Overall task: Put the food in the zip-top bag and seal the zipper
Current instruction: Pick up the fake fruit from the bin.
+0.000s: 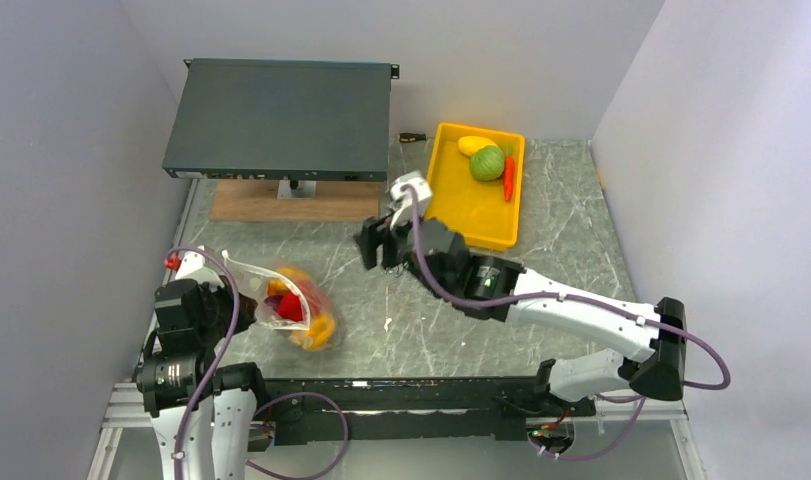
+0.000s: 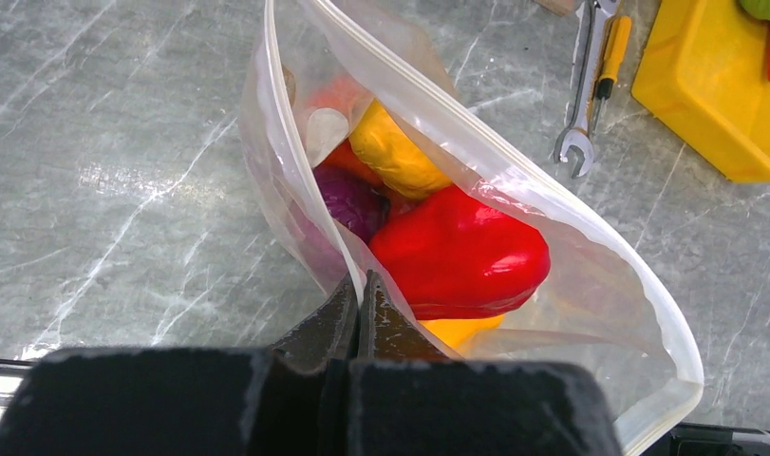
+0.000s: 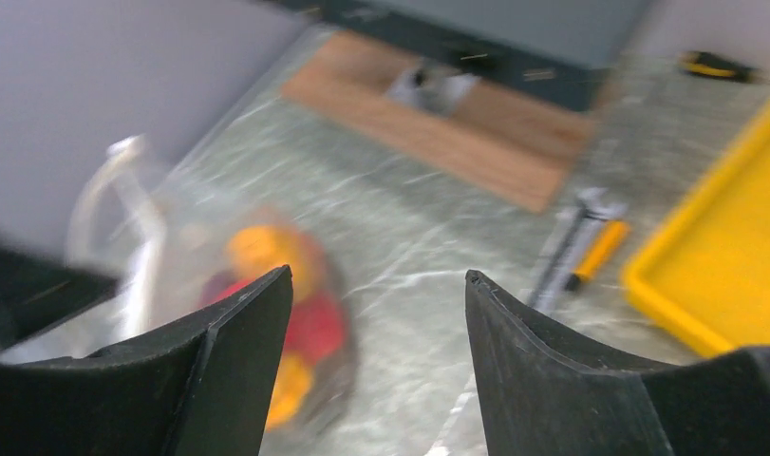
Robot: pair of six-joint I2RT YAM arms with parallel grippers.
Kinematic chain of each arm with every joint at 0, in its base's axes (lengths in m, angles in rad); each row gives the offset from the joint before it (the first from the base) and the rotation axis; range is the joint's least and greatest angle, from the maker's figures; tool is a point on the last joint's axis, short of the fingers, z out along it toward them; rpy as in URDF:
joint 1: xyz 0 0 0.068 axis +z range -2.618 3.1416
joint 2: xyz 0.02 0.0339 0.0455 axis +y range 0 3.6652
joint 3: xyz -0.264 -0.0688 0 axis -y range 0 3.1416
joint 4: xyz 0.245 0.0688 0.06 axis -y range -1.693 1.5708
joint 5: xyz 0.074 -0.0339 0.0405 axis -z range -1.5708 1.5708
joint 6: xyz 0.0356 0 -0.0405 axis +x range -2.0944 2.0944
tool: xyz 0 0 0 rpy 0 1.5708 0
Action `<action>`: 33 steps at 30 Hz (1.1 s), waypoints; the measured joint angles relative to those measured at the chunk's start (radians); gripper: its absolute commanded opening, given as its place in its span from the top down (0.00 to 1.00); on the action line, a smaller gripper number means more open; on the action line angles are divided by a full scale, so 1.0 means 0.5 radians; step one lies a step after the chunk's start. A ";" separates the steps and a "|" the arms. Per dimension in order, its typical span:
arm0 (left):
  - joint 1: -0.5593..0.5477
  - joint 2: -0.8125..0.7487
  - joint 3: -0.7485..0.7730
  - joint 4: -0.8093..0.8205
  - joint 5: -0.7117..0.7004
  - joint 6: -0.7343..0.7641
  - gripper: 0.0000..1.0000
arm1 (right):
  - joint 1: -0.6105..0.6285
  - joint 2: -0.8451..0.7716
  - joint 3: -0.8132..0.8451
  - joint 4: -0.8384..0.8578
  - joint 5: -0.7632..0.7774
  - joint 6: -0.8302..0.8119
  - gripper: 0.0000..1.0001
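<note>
The clear zip-top bag lies at the left, its mouth open; it also shows in the left wrist view. Inside are a red pepper, a yellow fruit, a purple piece and orange pieces. My left gripper is shut on the bag's near mouth edge with the whitish zipper strip. My right gripper is open and empty above the table middle; in its blurred wrist view the bag lies below left. A yellow fruit, green cabbage and carrot lie in the yellow tray.
A dark flat box on a wooden board stands at the back left. A wrench and a yellow-handled screwdriver lie by the tray. Another screwdriver lies left of the tray's back end. Grey walls close both sides.
</note>
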 measured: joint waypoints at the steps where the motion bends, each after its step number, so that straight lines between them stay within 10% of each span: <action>1: 0.008 -0.009 -0.001 0.000 0.003 0.002 1.00 | -0.075 -0.026 -0.024 0.009 0.030 -0.007 0.30; 12: 0.096 -0.038 -0.004 0.002 0.083 0.037 1.00 | -0.885 0.406 -0.093 0.069 0.523 -0.275 0.19; 19: 0.259 -0.023 -0.024 0.013 0.213 0.102 1.00 | -1.335 1.143 0.450 0.069 0.417 -0.683 0.18; 33: 0.347 0.098 -0.027 0.019 0.358 0.175 1.00 | -1.558 2.181 1.269 0.288 0.431 -1.657 0.16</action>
